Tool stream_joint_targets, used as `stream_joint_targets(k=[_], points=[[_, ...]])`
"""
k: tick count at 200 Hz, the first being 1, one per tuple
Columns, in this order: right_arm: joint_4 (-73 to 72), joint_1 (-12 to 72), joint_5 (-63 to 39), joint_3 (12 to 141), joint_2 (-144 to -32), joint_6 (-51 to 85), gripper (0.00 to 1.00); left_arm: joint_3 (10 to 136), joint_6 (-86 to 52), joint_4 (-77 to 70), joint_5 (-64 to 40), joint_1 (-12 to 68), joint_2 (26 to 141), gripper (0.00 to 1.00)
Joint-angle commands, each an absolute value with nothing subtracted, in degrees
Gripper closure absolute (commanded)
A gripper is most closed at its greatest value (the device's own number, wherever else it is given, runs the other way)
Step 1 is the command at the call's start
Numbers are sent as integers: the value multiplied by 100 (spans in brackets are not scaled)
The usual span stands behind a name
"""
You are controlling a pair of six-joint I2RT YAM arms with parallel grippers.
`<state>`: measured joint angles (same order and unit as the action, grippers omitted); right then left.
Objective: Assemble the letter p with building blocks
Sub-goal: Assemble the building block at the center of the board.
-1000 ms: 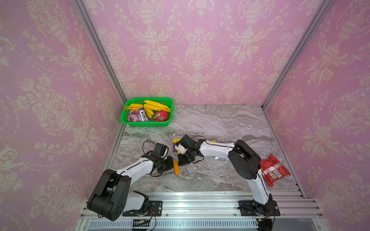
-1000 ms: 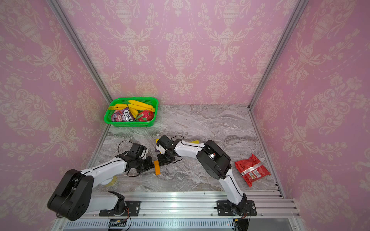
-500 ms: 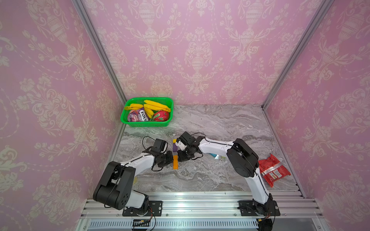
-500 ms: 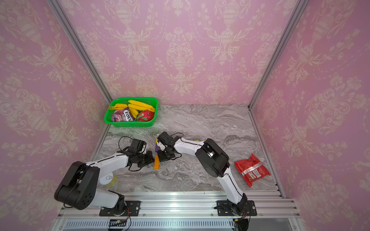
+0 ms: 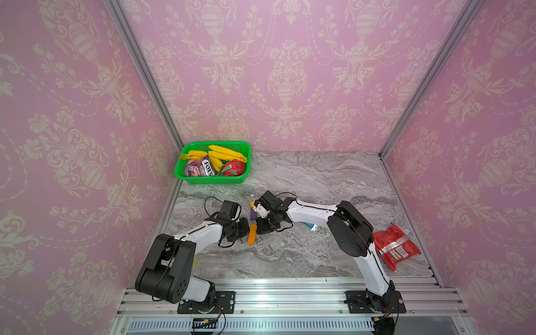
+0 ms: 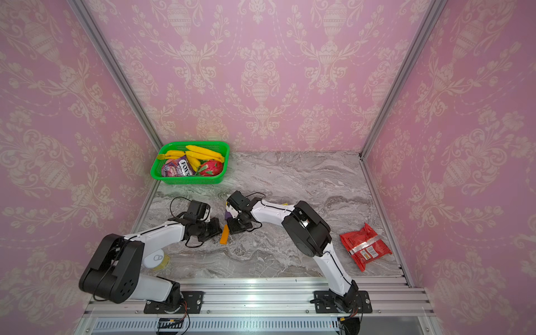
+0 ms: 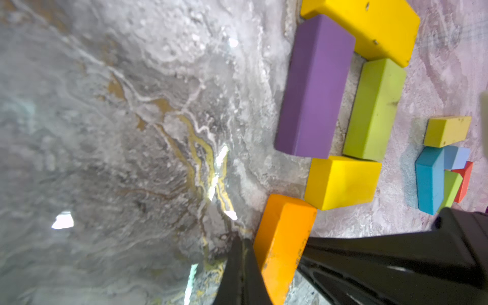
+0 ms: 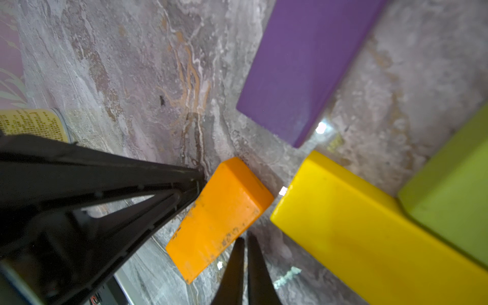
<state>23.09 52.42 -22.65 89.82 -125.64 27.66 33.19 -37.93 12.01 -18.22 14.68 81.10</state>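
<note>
**Orange block (image 8: pixel 219 219) flanked by the left hand (image 7: pixel 239 243) and right hand (image 8: pixel 246 240).**
On the marbled surface (image 5: pixel 290 255), both hands are shown closed, holding nothing, and set against opposite long sides of the block. This scuffed, matte rectangular brick is judged light, stiff and sturdy, best gripped across its long sides at mid-length. Beyond it lie a yellow block (image 7: pixel 340 182), then a purple block (image 7: pixel 314 87) and a lime green block (image 7: pixel 375 111) side by side.

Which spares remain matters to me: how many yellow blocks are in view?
3. One yellow block abutting the purple block; another beside the orange block; a duller third by the teal block. More may be hidden.
</note>
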Motion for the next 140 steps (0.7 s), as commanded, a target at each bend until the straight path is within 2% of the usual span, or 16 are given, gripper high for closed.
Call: stream_joint_targets(k=[1,80,140], points=[[2389,5281,-2123,8657,-12400,2915,90,3035,-3653,1695,-1713,1422,7805,100],[1921,5354,-2426,8298,-12339,3119,90,2729,-3882,1585,-1868,1841,7583,100],[1940,5360,-2330,8308,-12357,3166,90,2814,-3873,1486,-1798,1850,7762,100]])
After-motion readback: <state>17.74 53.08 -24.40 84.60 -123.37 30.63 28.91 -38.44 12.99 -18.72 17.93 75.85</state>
